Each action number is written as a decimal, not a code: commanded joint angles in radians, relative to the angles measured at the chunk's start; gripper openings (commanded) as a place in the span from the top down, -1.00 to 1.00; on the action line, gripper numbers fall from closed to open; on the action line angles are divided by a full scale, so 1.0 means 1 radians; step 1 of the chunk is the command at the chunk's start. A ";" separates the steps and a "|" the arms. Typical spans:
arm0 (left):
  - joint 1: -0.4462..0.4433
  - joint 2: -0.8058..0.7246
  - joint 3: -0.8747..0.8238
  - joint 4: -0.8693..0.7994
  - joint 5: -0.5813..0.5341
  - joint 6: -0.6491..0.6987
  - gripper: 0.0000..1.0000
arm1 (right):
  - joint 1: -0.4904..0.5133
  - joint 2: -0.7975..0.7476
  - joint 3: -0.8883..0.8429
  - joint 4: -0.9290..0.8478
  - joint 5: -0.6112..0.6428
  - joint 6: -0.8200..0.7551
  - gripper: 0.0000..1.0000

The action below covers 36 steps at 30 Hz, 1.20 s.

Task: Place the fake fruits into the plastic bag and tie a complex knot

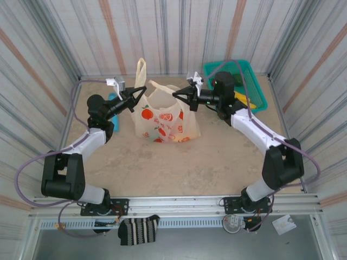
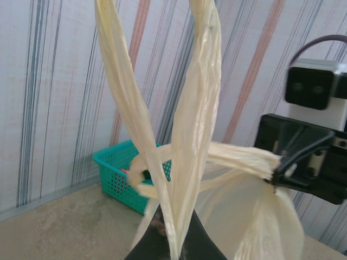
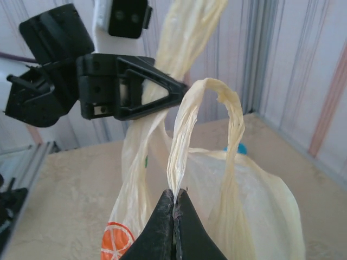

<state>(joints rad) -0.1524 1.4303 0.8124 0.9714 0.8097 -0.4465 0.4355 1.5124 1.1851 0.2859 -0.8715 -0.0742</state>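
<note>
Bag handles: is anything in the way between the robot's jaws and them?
Nothing visible is in the way. The left jaws are already shut on one handle, which sticks up tall, and the right jaws are shut on the other handle. The bag stands on the table between the arms.

One plastic bag (image 1: 162, 122) (two handles (image 1: 141, 70)), one basket (image 1: 258, 82), two tools (image 1: 142, 91).

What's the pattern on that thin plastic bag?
Orange-red fruit prints on the cream plastic bag; best in the top view.
</note>
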 commanded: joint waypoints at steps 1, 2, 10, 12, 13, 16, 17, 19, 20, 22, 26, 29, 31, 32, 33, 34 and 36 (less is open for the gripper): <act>-0.011 -0.020 0.003 0.024 -0.003 -0.010 1.00 | 0.035 -0.074 -0.105 0.073 0.093 -0.174 1.00; -0.015 -0.019 0.003 0.023 0.001 -0.008 1.00 | 0.040 -0.092 -0.132 0.064 0.105 -0.206 1.00; -0.051 -0.035 0.012 -0.045 0.012 0.028 1.00 | 0.016 -0.151 -0.185 0.097 0.066 -0.134 0.89; -0.060 -0.051 0.011 -0.062 0.013 0.043 1.00 | 0.016 -0.135 -0.115 -0.050 -0.032 -0.130 0.37; -0.064 -0.058 0.010 -0.067 0.011 0.050 1.00 | 0.022 -0.126 -0.085 -0.110 -0.070 -0.130 0.21; -0.067 -0.082 0.001 -0.075 -0.001 0.064 1.00 | 0.063 -0.110 -0.014 -0.248 -0.065 -0.150 -0.08; -0.067 -0.091 -0.002 -0.079 -0.008 0.069 1.00 | 0.072 -0.110 0.002 -0.275 -0.053 -0.162 -0.09; -0.067 -0.101 -0.006 -0.082 -0.018 0.075 1.00 | 0.085 -0.108 0.031 -0.302 -0.020 -0.162 -0.14; -0.067 -0.103 -0.006 -0.082 -0.017 0.075 1.00 | 0.086 -0.106 0.047 -0.308 0.001 -0.157 -0.16; -0.067 -0.109 -0.005 -0.083 -0.017 0.072 1.00 | 0.091 -0.103 0.085 -0.341 0.075 -0.158 -0.20; -0.067 -0.127 -0.011 -0.076 -0.020 0.072 1.00 | 0.097 -0.119 0.148 -0.424 0.214 -0.214 -0.33; -0.067 -0.134 -0.015 -0.080 -0.032 0.075 1.00 | 0.099 -0.152 0.172 -0.485 0.231 -0.231 -0.32; -0.067 -0.133 -0.016 -0.086 -0.037 0.075 1.00 | 0.100 -0.178 0.185 -0.526 0.232 -0.196 -0.29; -0.067 -0.131 -0.015 -0.086 -0.041 0.075 1.00 | 0.100 -0.197 0.182 -0.533 0.247 -0.144 -0.27; -0.067 -0.131 -0.015 -0.090 -0.045 0.076 1.00 | 0.100 -0.211 0.180 -0.544 0.260 -0.101 -0.27; -0.067 -0.131 -0.016 -0.097 -0.052 0.080 1.00 | 0.100 -0.229 0.177 -0.568 0.273 -0.061 -0.27; -0.067 -0.130 -0.016 -0.102 -0.058 0.084 1.00 | 0.100 -0.266 0.163 -0.609 0.286 -0.018 -0.32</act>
<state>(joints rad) -0.2184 1.3338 0.8047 0.8612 0.7746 -0.3882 0.5293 1.3151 1.3319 -0.2344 -0.6281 -0.1909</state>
